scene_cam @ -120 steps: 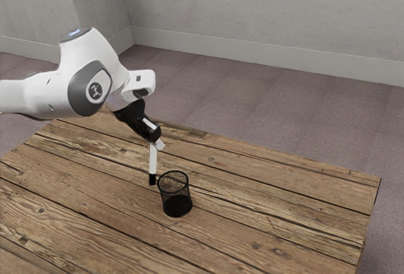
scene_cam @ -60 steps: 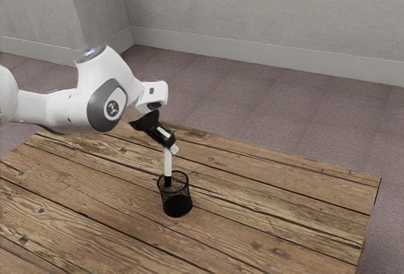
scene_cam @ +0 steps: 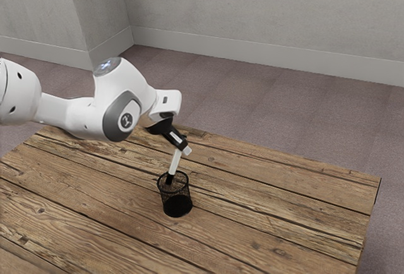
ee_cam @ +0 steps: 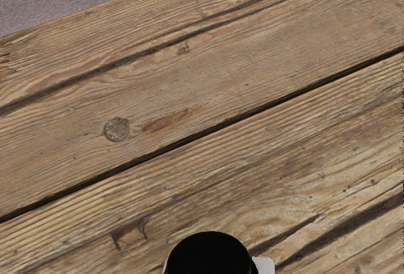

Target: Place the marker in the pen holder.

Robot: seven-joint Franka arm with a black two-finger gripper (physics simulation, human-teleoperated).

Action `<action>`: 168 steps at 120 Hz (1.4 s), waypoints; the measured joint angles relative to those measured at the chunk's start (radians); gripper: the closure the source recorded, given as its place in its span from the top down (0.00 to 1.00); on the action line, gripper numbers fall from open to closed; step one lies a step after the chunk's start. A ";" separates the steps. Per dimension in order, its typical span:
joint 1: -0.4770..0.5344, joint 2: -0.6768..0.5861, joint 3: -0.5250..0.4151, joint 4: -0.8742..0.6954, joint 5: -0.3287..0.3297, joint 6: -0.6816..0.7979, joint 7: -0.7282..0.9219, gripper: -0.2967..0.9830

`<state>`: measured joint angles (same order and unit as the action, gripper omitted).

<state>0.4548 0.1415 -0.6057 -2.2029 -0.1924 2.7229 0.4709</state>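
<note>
The bench (scene_cam: 284, 223) is made of brown boards with dark lines between them. The pen holder (scene_cam: 178, 206) stands up straight on it. It is black, round and full of tiny holes, well in from the far edge and well apart from the far corner at the exterior view's right. The big white and gray arm (scene_cam: 79, 113) comes in from the exterior view's left. Its black end effector (scene_cam: 182, 151) holds the white marker (scene_cam: 175, 164) by the top. The marker leans, with its black end down at the holder's round mouth. Behind are a purple-gray floor (scene_cam: 252, 110) and gray walls (scene_cam: 252, 9).
</note>
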 joint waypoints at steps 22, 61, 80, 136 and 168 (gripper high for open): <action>-0.002 0.004 -0.043 -0.004 -0.047 0.033 0.014 0.18; 0.013 0.075 -0.050 -0.007 -0.083 0.096 0.043 0.19; 0.013 0.078 -0.052 -0.010 -0.099 0.108 0.061 0.41; 0.012 -0.127 -0.062 -0.019 -0.099 0.008 0.131 0.73; 0.037 -0.178 -0.052 0.161 0.040 -0.387 0.199 0.76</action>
<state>0.4919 -0.0370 -0.6576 -2.0419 -0.1520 2.3358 0.6696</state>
